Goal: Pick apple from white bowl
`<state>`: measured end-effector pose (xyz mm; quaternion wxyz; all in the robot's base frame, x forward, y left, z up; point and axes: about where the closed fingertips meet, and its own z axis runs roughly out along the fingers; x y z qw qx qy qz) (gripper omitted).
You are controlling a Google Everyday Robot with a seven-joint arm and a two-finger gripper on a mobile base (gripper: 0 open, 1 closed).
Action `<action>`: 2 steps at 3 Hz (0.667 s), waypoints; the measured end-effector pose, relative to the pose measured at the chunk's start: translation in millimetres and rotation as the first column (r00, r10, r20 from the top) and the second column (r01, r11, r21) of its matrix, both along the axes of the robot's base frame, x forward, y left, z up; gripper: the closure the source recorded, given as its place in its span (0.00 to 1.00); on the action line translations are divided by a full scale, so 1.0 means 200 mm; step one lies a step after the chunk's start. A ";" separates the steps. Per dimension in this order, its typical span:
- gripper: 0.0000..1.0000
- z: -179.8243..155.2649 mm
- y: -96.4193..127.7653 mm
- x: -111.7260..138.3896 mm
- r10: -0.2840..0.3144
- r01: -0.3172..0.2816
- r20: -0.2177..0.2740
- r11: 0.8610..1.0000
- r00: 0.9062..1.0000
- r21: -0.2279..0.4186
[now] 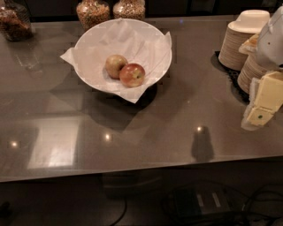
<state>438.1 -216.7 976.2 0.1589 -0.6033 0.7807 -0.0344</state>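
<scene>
The small reddish apple (pixel 131 74) with yellow-orange patches lies inside the wide white bowl (pixel 84 73), which is lined with crumpled white paper. A paler yellow-green apple (pixel 116 65) touches it on its left. The bowl stands at the back middle of the dark counter. My gripper (pixel 261 102) is at the far right edge of the view, above the counter and well to the right of the bowl, with the white arm housing above it. It holds nothing that I can see.
Stacks of beige disposable bowls (pixel 241 44) stand on a black mat at the back right, just behind the gripper. Three glass jars of dry food (pixel 93 11) line the back edge. The counter's front edge (pixel 132 174) runs across the lower view.
</scene>
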 end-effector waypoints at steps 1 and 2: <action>0.00 0.00 0.00 0.00 0.000 0.000 0.000 1.000 1.000 0.000; 0.00 0.01 0.08 0.09 0.003 -0.006 0.038 0.998 0.999 0.065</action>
